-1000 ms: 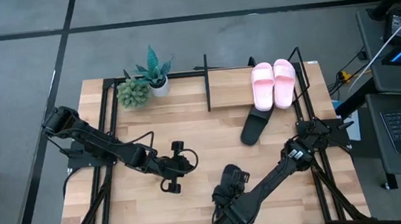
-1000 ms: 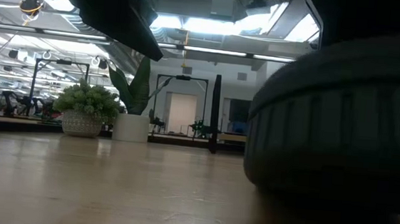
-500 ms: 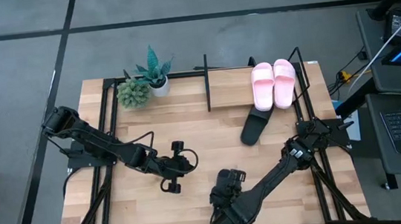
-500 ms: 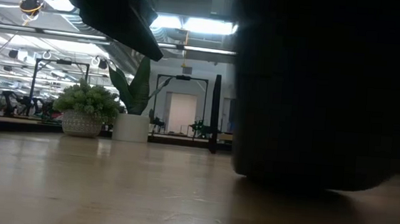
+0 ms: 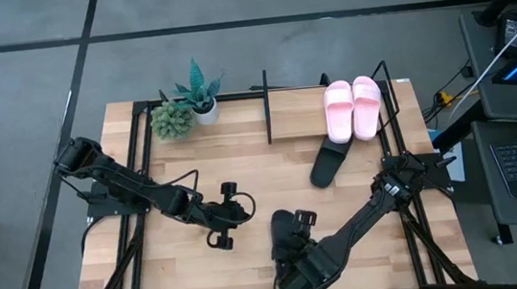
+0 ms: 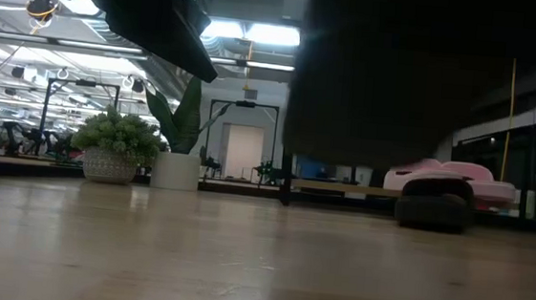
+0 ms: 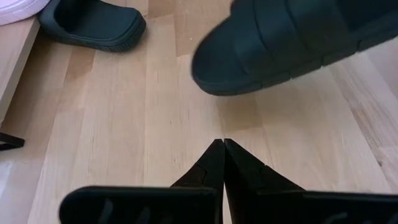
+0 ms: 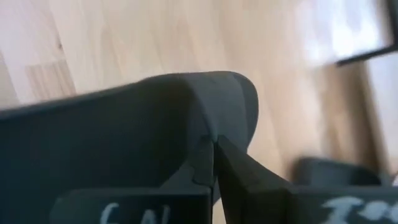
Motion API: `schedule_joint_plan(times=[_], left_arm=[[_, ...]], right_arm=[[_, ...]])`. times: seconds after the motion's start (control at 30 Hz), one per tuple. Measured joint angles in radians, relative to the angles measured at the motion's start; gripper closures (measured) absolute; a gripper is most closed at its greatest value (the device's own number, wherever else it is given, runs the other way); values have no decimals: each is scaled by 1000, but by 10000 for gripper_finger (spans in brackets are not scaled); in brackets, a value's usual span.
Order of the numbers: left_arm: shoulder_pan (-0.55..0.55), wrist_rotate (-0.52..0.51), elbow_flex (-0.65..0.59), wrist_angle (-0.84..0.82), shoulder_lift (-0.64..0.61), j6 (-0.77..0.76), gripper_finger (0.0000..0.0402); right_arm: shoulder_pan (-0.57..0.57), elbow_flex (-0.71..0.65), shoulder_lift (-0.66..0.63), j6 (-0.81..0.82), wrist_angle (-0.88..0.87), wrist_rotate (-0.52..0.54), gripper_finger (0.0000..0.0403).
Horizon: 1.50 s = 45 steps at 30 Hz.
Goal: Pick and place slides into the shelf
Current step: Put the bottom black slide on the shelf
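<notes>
Standing by the surface [image 5: 185, 268] and reading it from left to right, the left hand [image 5: 230, 210] comes first, parked over the bare wood with its fingers [image 7: 219, 163] pressed together and nothing between them. It looks like it is simply keeping clear while the other arm works. The two small potted plants [image 5: 187, 109] stand well beyond it, at the far edge, out of the way of the work.

Just to the right of that idle hand, the right hand [image 5: 291, 247] is clamped shut on a black slide [image 5: 290, 230]. Its wrist view shows the thin fingers [image 8: 214, 163] pinching the edge of the strap. From table height the slide hangs clear of the wood, and the left wrist view also shows it floating above the boards with its toe pointing down slightly. I judge it is being carried that way so it can travel over the surface without dragging.

Farther out from the right hand, toward the far right corner, the second black slide [image 5: 328, 164] lies on the wood just in front of the shelf [image 5: 294, 112]. The pink pair [image 5: 352, 108] sits side by side at the shelf's right end, toes pointing outward. The board beside them is open, which seems to be where the lifted slide is headed.
</notes>
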Motion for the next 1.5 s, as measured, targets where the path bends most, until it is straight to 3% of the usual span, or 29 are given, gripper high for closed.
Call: schedule_joint_plan(times=[0.63,0.87,1.23,1.33,1.5], left_arm=[[-1,0,0,0,0,-19,401],[-11,0,0,0,0,-23,401],[-48,0,0,4,0,-23,401],[-54,0,0,8,0,-27,401],[-54,0,0,16,0,-28,401]], right_arm=[[-96,-11,-236,-331,0,282,396],[-97,-15,-268,-289,2,326,396],[-30,-392,-284,85,33,366,396],[-15,-492,-335,108,143,374,396],[1,-687,-443,-9,431,372,396]])
